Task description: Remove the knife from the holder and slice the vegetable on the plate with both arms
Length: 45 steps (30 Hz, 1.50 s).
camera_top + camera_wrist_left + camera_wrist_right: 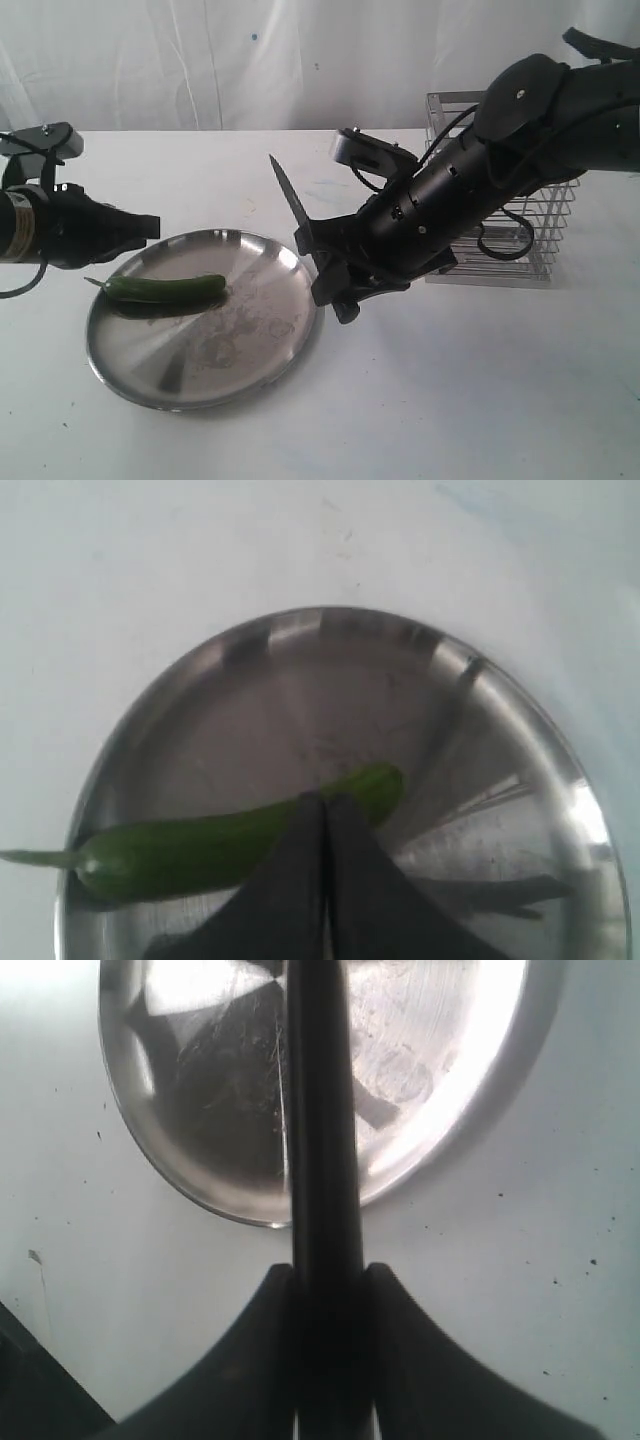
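Right gripper [318, 262] clamps the knife [290, 195] by its handle at the rim of the plate [250, 345], blade pointing up, and we see the vegetable [165, 290] lying on the plate's opposite side, long axis aimed toward the knife, with the closed, empty left gripper [145, 225] much nearer it.

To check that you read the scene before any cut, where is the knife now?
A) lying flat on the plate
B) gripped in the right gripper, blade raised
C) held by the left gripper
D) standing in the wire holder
B: the right gripper clamps the knife by its handle, with the blade raised near the plate and outside the holder.
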{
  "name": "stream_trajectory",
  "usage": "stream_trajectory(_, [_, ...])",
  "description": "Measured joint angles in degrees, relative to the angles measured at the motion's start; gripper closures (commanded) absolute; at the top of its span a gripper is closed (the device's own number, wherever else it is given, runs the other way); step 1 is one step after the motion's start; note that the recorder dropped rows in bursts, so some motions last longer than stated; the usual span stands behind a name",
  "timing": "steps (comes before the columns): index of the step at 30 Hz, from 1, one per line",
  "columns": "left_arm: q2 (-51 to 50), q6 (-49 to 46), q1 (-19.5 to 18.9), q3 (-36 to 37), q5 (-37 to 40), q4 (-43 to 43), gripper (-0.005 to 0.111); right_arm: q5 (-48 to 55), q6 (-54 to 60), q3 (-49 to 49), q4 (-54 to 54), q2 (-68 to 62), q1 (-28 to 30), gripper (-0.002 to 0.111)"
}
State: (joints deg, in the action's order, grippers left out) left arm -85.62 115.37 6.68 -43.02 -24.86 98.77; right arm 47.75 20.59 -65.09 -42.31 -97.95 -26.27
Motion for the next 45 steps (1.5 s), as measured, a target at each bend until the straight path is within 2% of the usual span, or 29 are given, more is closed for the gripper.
stream_trajectory(3, [-1.64, -1.76, -0.09, -0.85, 2.9, 0.12, 0.107, 0.0, 0.0, 0.0, 0.0, 0.0, 0.0, 0.108])
stream_trajectory(6, [-3.05, -6.61, -0.09, -0.85, 14.83, 0.85, 0.107, 0.0, 0.0, 0.0, 0.0, 0.0, 0.0, 0.108])
stream_trajectory(12, [-3.19, -26.2, -0.23, -3.08, 58.21, 1.11, 0.107, 0.21, 0.0, 0.12, 0.0, 0.0, 0.0, 0.108])
stream_trajectory(14, [-2.48, -34.37, -0.82, -3.85, 64.35, -0.93, 0.107, 0.09, 0.26, 0.48, 0.0, 0.0, 0.0, 0.108])
stream_trajectory(16, [-1.6, -46.54, -1.24, -4.44, 63.75, -12.13, 0.107, 0.1, 1.37, 0.85, -0.16, 0.0, 0.0, 0.108])
stream_trajectory(19, [-1.21, -81.19, -1.31, -4.57, 61.99, -46.37, 0.107, -0.38, 2.96, 1.07, -0.72, 0.0, 0.0, 0.108])
stream_trajectory(20, [-1.21, -92.19, -1.31, -4.32, 62.86, -61.09, 0.107, -0.53, 3.23, 1.11, -1.04, 0.0, 0.0, 0.108])
stream_trajectory(21, [-1.21, -100.76, -1.31, -4.19, 63.57, -69.27, 0.107, -0.79, 3.55, 1.21, -1.17, 0.0, 0.0, 0.108])
stream_trajectory(22, [-1.09, -106.12, -1.31, -4.2, 63.59, -77.33, 0.107, -1.1, 3.84, 1.21, -1.28, 0.0, 0.0, 0.108])
stream_trajectory(24, [-0.06, -115.87, -1.05, -4.64, 62.16, -87.91, 0.107, -1.81, 4.09, 1.21, -1.28, 0.0, 0.0, 0.108])
stream_trajectory(28, [2.33, -128.97, -0.46, -7.6, 57.09, -96.96, 0.106, -1.79, 4.21, 1.21, -1.4, 0.0, 0.0, 0.108])
stream_trajectory(30, [2.63, -137.81, 0.03, -8.64, 53.65, -100.47, 0.1, -1.79, 4.25, 1.21, -1.51, 0.0, 0.0, 0.108])
stream_trajectory(33, [1.19, -151.63, 0.52, -8.88, 51.27, -106.31, 0.079, -2.52, 4.25, 1.21, -1.51, 0.0, 0.0, 0.108])
stream_trajectory(34, [0.31, -156.89, 0.52, -8.88, 51.0, -108.3, 0.071, -3.06, 4.14, 1.21, -1.51, 0.0, 0.0, 0.108])
stream_trajectory(35, [-0.62, -161.94, 0.61, -8.88, 51.02, -110.17, 0.055, -3.53, 3.93, 1.21, -1.51, 0.0, 0.0, 0.108])
stream_trajectory(37, [-2.4, -175.25, 0.61, -8.88, 50.37, -114.93, 0.042, -4.14, 3.43, 1.21, -1.51, 0.0, 0.0, 0.108])
stream_trajectory(38, [-2.95, -184.89, 0.61, -8.88, 48.43, -118.12, 0.041, -4.01, 3.42, 1.21, -1.4, 0.0, 0.0, 0.108])
stream_trajectory(40, [-3.79, -195.28, 0.61, -8.88, 43.07, -124.31, 0.041, -3.1, 3.42, 1.21, -1.52, 0.0, 0.56, 0.108])
stream_trajectory(42, [-5.61, -200.2, 0.61, -8.99, 38.78, -129.31, 0.041, 0.01, 3.33, 1.21, -1.68, 0.0, 2.78, 0.108])
stream_trajectory(45, [-10.19, -205.37, 0.61, -8.99, 38.27, -130.85, 0.041, 6.58, 2.98, 1.21, -1.23, 0.0, 5.85, 0.108])
